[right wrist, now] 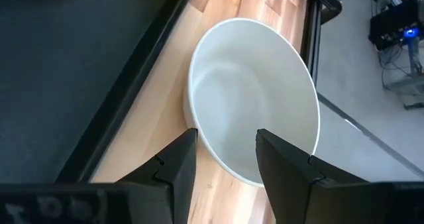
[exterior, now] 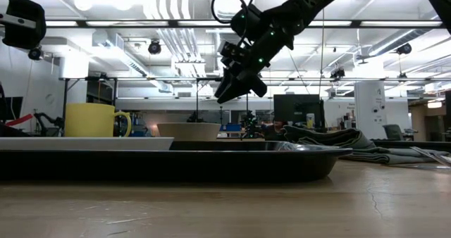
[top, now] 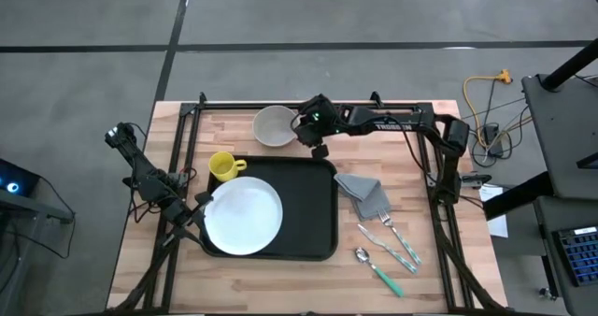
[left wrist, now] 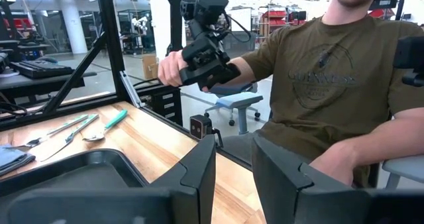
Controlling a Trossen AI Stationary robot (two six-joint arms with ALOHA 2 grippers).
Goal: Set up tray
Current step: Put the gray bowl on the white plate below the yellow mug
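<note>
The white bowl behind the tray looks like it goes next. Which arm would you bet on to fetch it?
The right. The right gripper hangs open just beside the white bowl, whose rim sits between its fingers in the wrist view. The left gripper waits open at the tray's opposite side, by the plate.

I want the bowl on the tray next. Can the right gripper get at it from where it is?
Probably yes: the right gripper hangs open over the white bowl, beside the tray, with nothing between.
</note>
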